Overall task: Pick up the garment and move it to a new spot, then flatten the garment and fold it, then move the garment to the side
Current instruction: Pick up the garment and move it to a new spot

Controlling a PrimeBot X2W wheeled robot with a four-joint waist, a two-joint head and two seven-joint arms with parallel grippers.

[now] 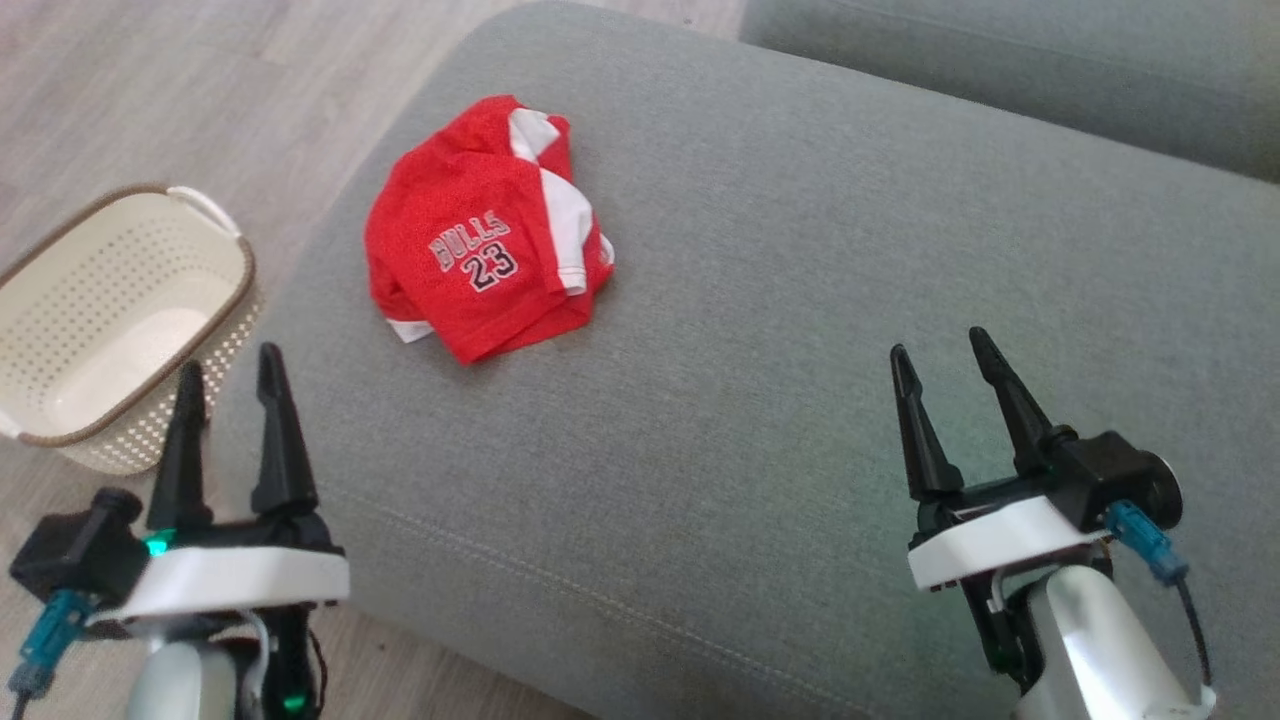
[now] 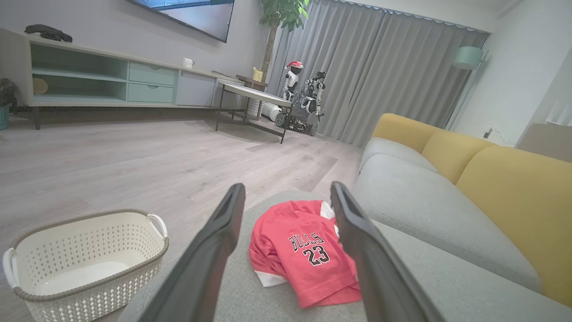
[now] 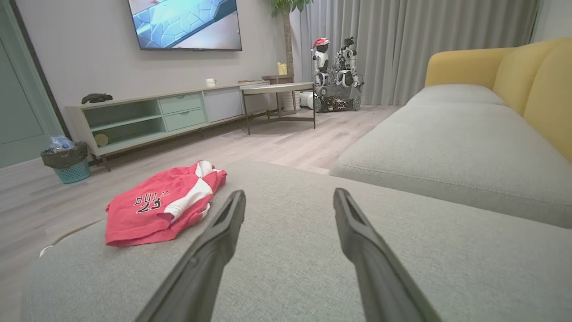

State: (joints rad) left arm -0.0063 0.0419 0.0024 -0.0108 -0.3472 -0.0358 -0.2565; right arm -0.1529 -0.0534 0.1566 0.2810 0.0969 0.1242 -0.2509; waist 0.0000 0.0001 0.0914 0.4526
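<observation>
The garment [image 1: 485,230] is a red and white jersey marked BULLS 23, lying folded into a small bundle on the grey sofa cushion [image 1: 800,300], toward its far left. In the left wrist view the garment [image 2: 304,255] lies just ahead between the fingers, and in the right wrist view the garment [image 3: 163,203] lies off to the left. My left gripper [image 1: 230,370] hovers open at the cushion's near left edge, short of the jersey. My right gripper [image 1: 940,350] is open above the cushion's right part, far from it. Both hold nothing.
A cream perforated laundry basket [image 1: 110,330] stands on the wood floor left of the cushion. A second grey seat [image 1: 1050,70] with yellow backrests [image 2: 514,188] lies beyond. Across the room stand a TV cabinet [image 3: 170,112], a low table [image 3: 277,89] and a small robot [image 3: 337,74].
</observation>
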